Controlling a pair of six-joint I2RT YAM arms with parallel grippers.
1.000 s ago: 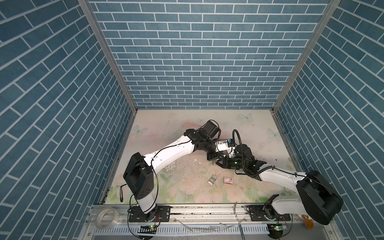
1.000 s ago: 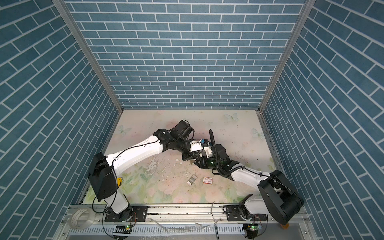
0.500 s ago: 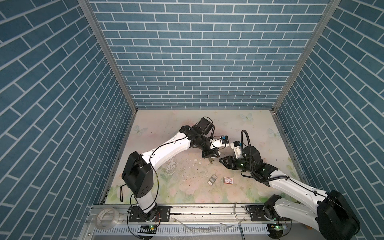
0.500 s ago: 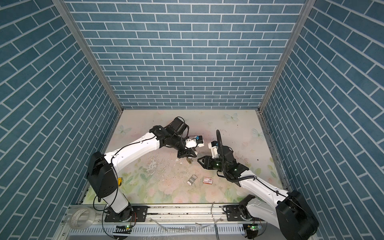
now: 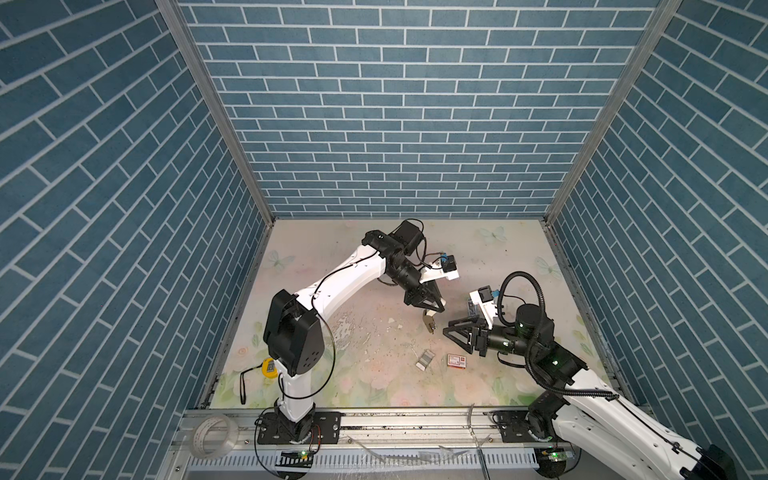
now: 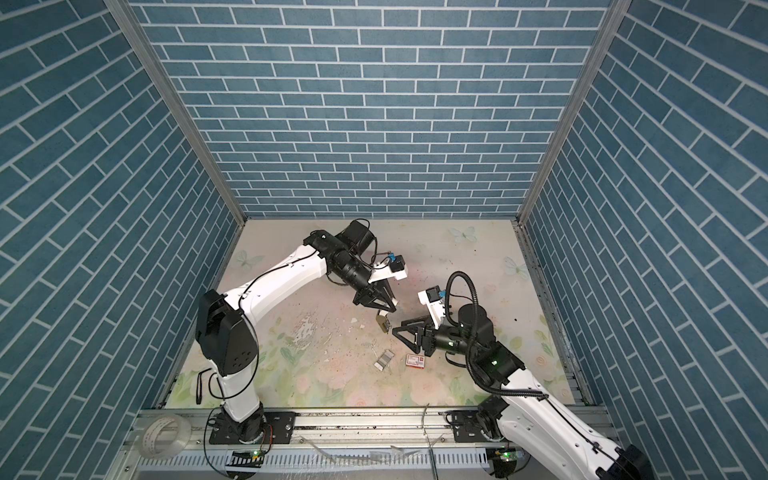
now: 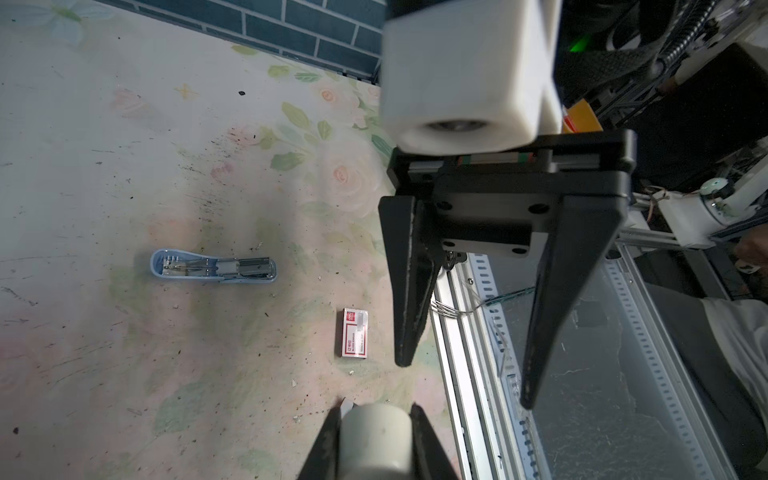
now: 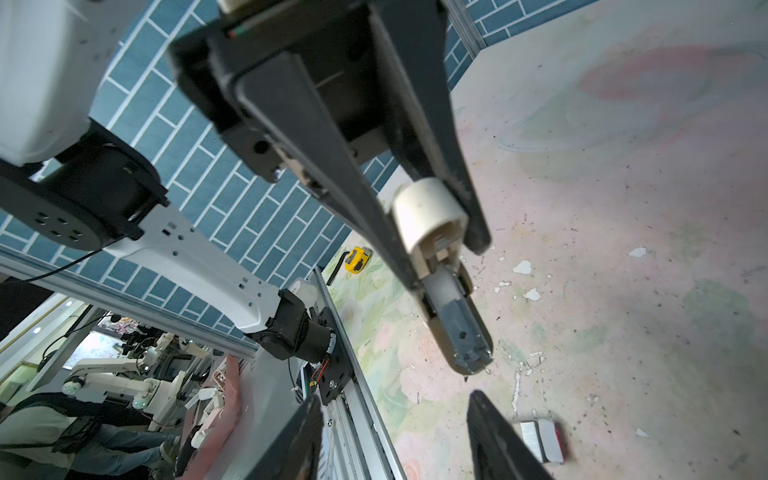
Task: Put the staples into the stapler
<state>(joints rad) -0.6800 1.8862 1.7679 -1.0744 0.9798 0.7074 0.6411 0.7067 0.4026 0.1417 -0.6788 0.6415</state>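
Although both top views take in the whole table [image 5: 353, 386], the small things near its middle are hard for me to read there. My left gripper [image 5: 435, 310] is clamped on the cream stapler [image 5: 428, 322], which hangs nose-down from it. The right wrist view shows the stapler's rounded end pinched between the jaws and its grey metal end poking out below. Whether that end touches the table, and whether the stapler's channel is open, I cannot tell.

My right gripper [image 7: 463, 382] has its jaws spread wide with nothing between them. It sits just beside the hanging stapler, apart from it.

The staples [image 5: 424, 360] lie flat on the table, nearer the front edge than the stapler's nose. They are on the left-arm side of the red-and-white box [image 5: 456, 360], with a gap between the two. In the left wrist view the held stapler hides all but a pale corner of them. In the right wrist view one jaw of my right gripper cuts off part of them.

A pale blue stapler [image 7: 212, 270] lies on the table with its metal side up. I can see it whole only in the left wrist view, but part of it also shows in the top left view.
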